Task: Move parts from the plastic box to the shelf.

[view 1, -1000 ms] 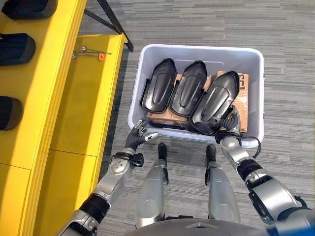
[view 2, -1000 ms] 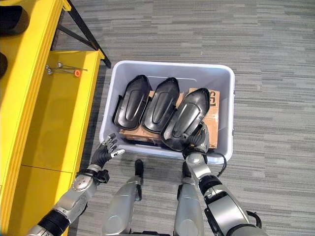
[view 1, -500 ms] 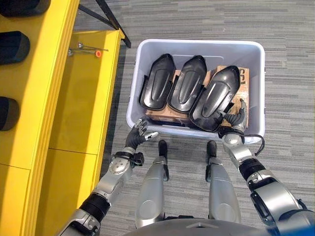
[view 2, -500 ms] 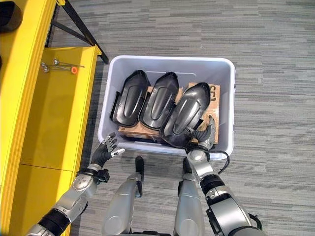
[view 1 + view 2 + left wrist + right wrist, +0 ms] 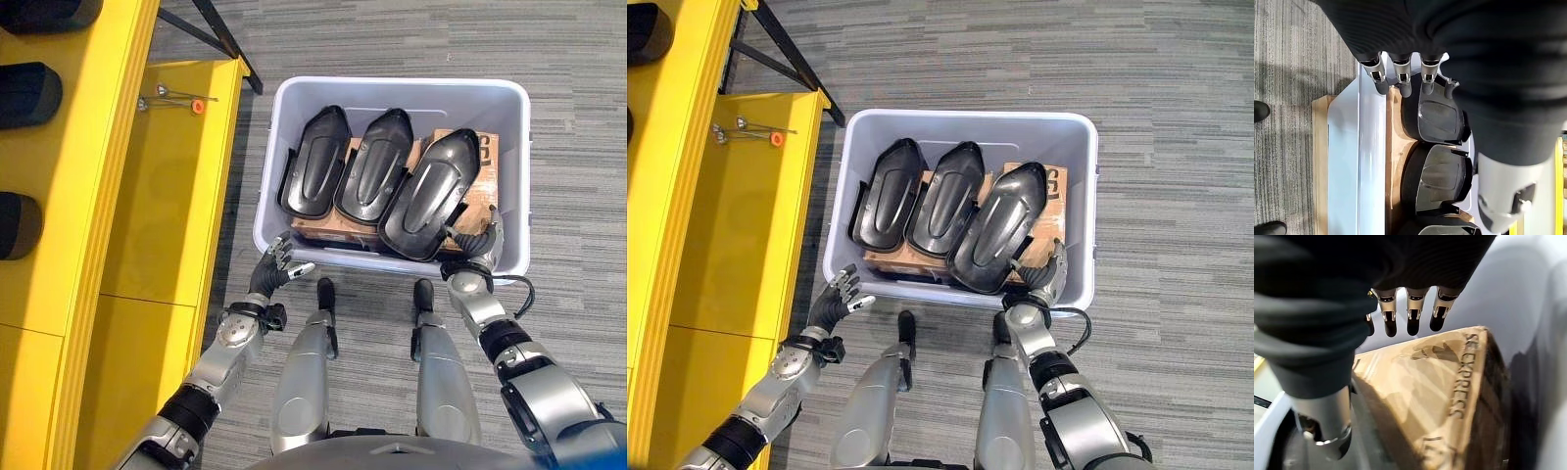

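While three black moulded parts (image 5: 377,176) lie side by side on a cardboard box (image 5: 478,204) inside the pale grey plastic box (image 5: 392,94), both hands sit at its near rim. Right hand (image 5: 474,247): inside the near right corner, beside the rightmost part (image 5: 431,194), fingers straight and spread over the cardboard, holding nothing. Left hand (image 5: 275,268): just outside the near left corner, fingers loosely extended, empty. Yellow shelf (image 5: 171,196) to the left carries more dark parts (image 5: 29,93) and an orange-tipped tool (image 5: 181,100).
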You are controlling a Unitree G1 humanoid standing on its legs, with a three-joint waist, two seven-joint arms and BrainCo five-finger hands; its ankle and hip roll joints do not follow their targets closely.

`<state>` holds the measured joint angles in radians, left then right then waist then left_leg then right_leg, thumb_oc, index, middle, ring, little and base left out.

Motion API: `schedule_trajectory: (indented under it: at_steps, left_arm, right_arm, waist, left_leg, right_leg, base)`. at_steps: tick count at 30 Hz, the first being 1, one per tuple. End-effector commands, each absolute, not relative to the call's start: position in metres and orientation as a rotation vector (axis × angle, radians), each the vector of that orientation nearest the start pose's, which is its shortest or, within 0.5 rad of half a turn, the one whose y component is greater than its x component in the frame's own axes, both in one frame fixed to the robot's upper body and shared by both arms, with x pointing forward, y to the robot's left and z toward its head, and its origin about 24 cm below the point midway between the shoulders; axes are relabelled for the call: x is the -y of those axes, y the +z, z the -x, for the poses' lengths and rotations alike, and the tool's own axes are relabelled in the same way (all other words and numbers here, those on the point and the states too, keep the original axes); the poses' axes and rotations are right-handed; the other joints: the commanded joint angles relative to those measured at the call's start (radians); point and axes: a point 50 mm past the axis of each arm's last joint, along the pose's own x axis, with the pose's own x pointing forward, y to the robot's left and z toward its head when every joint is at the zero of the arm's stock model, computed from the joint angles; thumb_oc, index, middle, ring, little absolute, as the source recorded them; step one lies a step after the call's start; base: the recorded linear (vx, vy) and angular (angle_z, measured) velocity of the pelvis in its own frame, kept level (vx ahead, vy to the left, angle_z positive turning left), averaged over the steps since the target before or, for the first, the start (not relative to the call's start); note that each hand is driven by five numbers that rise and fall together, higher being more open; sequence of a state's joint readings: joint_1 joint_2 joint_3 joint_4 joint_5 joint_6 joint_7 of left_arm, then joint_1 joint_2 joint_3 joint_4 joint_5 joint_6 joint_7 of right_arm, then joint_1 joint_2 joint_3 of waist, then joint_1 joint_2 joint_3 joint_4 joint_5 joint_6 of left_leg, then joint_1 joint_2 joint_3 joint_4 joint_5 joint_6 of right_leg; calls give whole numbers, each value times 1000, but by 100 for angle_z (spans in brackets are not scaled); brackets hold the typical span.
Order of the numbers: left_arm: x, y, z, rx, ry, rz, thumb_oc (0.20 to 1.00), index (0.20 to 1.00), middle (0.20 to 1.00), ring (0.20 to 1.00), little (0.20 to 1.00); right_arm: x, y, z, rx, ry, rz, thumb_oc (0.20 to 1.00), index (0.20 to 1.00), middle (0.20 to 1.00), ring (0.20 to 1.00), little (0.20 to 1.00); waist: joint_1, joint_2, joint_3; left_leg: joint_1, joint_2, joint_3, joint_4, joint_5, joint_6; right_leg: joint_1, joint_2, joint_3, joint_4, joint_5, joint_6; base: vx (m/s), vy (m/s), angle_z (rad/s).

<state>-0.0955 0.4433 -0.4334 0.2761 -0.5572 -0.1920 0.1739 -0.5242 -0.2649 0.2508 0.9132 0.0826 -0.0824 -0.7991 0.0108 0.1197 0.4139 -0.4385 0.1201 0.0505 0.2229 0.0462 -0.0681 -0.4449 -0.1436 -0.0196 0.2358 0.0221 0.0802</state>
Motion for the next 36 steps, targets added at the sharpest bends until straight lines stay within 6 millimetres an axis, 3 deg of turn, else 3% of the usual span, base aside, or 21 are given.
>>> schedule_trajectory:
  at_steps: [1,11,13,25,36]
  left_arm:
    - [-167,10,-245,-109,-135,41,1000,1000,1000,1000,1000]
    - [-162,12,-249,-105,-178,26,1000,1000,1000,1000,1000]
    - [-161,13,-250,-101,-179,24,1000,1000,1000,1000,1000]
    - [-160,15,-254,-88,-147,37,1000,1000,1000,1000,1000]
    - [-158,20,-257,-69,-160,31,1000,1000,1000,1000,1000]
  right_arm:
    - [211,17,-326,-154,-673,409,1000,1000,1000,1000,1000]
    - [214,9,-336,-291,-652,426,1000,1000,1000,1000,1000]
    - [211,16,-342,-273,-636,420,1000,1000,1000,1000,1000]
    - [200,35,-346,-128,-629,393,1000,1000,1000,1000,1000]
    - [203,27,-349,-214,-619,565,1000,1000,1000,1000,1000]
  waist:
    - [2,-11,-11]
    - [32,16,-4]
    - [41,26,3]
    - [35,13,10]
    - [60,16,18]
  left_leg:
    - [-36,-8,8,117,-103,3]
    - [-47,-20,10,122,-104,8]
    - [-55,-26,12,127,-104,11]
    - [-77,-39,9,135,-112,21]
    - [-112,-54,-7,166,-126,30]
  right_leg:
    - [-41,-90,6,64,19,60]
    - [-45,-96,6,61,21,63]
    - [-50,-102,4,60,22,64]
    - [-51,-111,-2,55,25,67]
    - [-47,-119,-13,54,26,68]
  base:
    - [0,0,0]
    - [3,1,0]
    - [37,14,0]
    - [23,8,1]
    - [9,1,4]
